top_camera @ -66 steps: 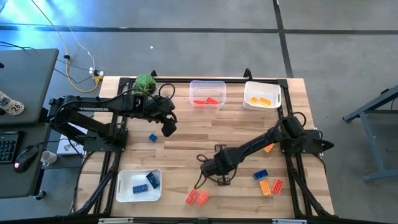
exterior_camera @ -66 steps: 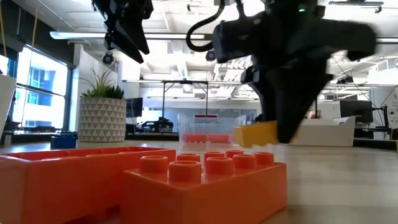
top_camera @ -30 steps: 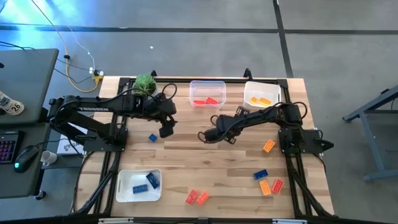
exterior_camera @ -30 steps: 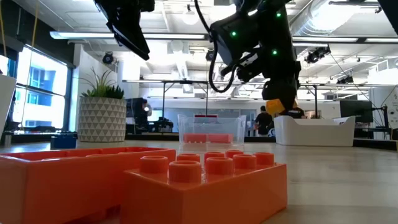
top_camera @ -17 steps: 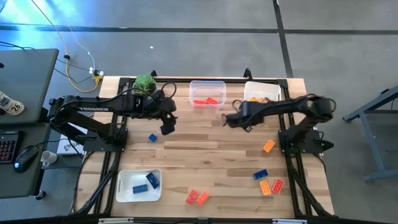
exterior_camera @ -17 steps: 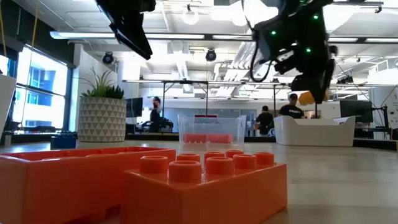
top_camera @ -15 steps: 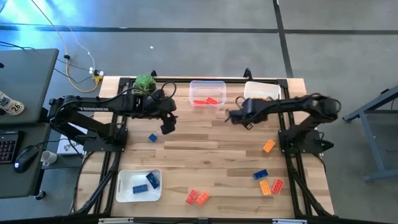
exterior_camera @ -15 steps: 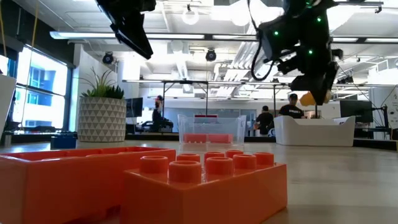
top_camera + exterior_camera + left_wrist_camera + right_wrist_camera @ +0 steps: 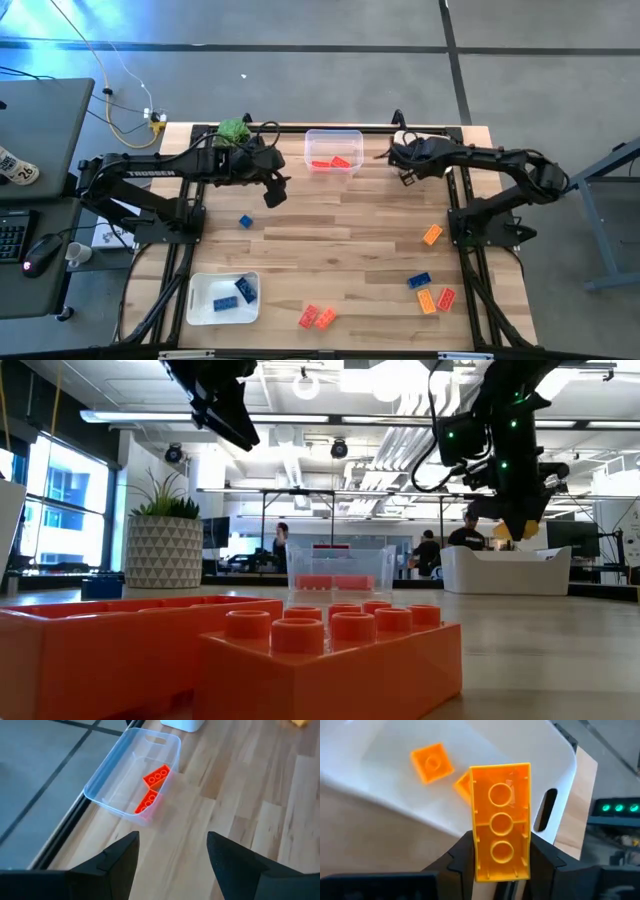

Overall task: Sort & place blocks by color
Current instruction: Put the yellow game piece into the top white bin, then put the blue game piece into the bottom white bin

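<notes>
Three trays stood on the table: one clear (image 9: 333,150), two white (image 9: 222,298) (image 9: 505,569). Counted blocks: two red in the clear tray (image 9: 331,161); two blue in the near white tray (image 9: 240,291); two blue (image 9: 245,221), two orange (image 9: 431,235) and three red loose. One potted plant (image 9: 233,131).

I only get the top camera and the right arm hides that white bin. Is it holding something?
Observer: Yes, the right end effector grips an orange brick, hollow underside facing its wrist camera.
Operator: Is anything already in the white bin?
Observer: Two smaller orange pieces lie inside the white bin.
Operator: What's the other arm doing?
Observer: The left end effector is open and empty; its wrist camera looks at the clear bin with two red bricks.
</notes>
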`<action>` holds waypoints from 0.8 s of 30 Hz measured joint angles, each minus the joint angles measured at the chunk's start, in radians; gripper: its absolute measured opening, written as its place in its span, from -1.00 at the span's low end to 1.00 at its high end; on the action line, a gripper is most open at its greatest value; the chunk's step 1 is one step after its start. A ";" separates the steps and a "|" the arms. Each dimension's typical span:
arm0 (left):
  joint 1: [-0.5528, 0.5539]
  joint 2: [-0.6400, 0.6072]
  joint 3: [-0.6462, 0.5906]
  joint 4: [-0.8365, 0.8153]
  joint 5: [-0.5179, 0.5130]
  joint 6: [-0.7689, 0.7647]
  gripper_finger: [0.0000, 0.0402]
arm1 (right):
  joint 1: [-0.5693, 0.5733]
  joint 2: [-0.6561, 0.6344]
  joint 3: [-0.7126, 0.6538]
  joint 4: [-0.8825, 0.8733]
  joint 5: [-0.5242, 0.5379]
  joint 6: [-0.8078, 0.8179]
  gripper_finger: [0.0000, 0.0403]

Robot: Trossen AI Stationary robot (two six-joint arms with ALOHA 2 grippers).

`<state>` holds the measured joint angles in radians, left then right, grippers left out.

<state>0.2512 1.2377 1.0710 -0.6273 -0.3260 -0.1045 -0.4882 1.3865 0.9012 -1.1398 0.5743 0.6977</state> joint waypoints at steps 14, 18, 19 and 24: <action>-0.021 0.000 0.000 -0.004 0.234 -0.182 0.09 | -0.129 0.001 0.008 0.094 -0.118 -0.026 0.00; -0.064 0.000 0.000 -0.005 0.235 -0.215 0.09 | -0.128 0.001 0.066 0.052 -0.159 0.009 0.06; -0.077 0.000 0.000 -0.005 0.235 -0.223 0.09 | -0.127 0.001 0.086 0.038 -0.161 0.024 0.06; -0.152 0.000 0.000 -0.005 0.222 -0.233 0.09 | -0.078 0.000 0.194 0.006 -0.166 0.068 0.07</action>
<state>0.0991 1.2377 1.0710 -0.6319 -0.1038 -0.3378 -0.5663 1.3865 1.0951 -1.1340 0.4082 0.7655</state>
